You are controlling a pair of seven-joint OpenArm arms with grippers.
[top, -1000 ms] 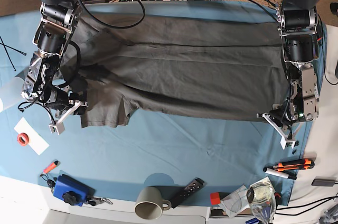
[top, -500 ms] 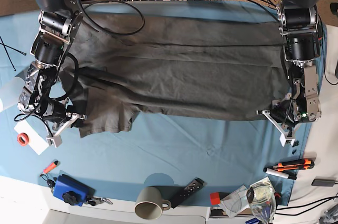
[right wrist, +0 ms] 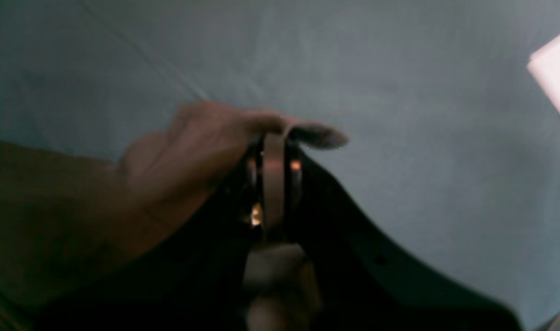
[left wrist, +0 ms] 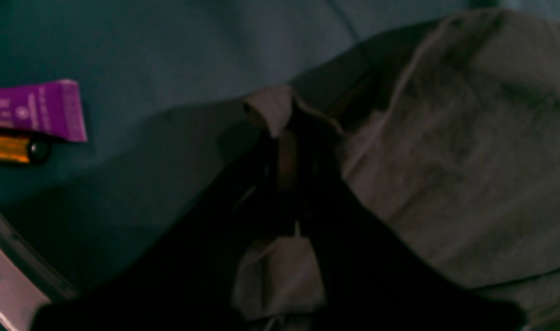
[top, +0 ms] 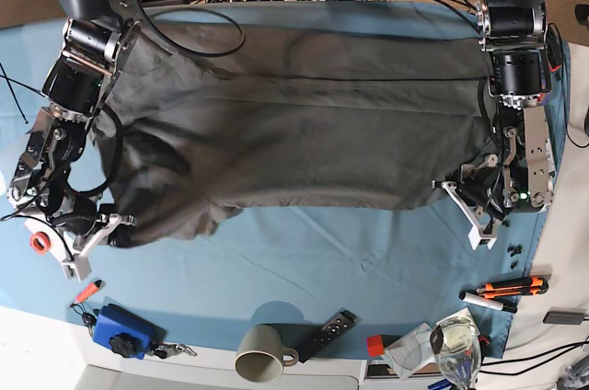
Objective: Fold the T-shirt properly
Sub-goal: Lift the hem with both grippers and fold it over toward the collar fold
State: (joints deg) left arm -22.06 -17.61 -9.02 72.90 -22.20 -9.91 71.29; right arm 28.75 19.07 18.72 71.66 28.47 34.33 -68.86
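Note:
The dark grey T-shirt lies spread wide across the blue table cloth. At its front corner on the base view's left, my right gripper is shut on a bunched bit of the shirt. The right wrist view shows this gripper pinching a fold of the T-shirt above the cloth. On the base view's right, my left gripper is shut on the shirt's other front corner. In the left wrist view the gripper clamps a tip of the T-shirt, which trails off to the right.
Along the table's front edge are a mug, a black remote, a blue object and an orange-black cutter. A red tape ring lies by my right gripper. A purple tube lies near my left gripper.
My right gripper has moved toward the front left, dragging the shirt's corner with it. My left gripper has shifted slightly inward and back, pulling its corner of the hem along.

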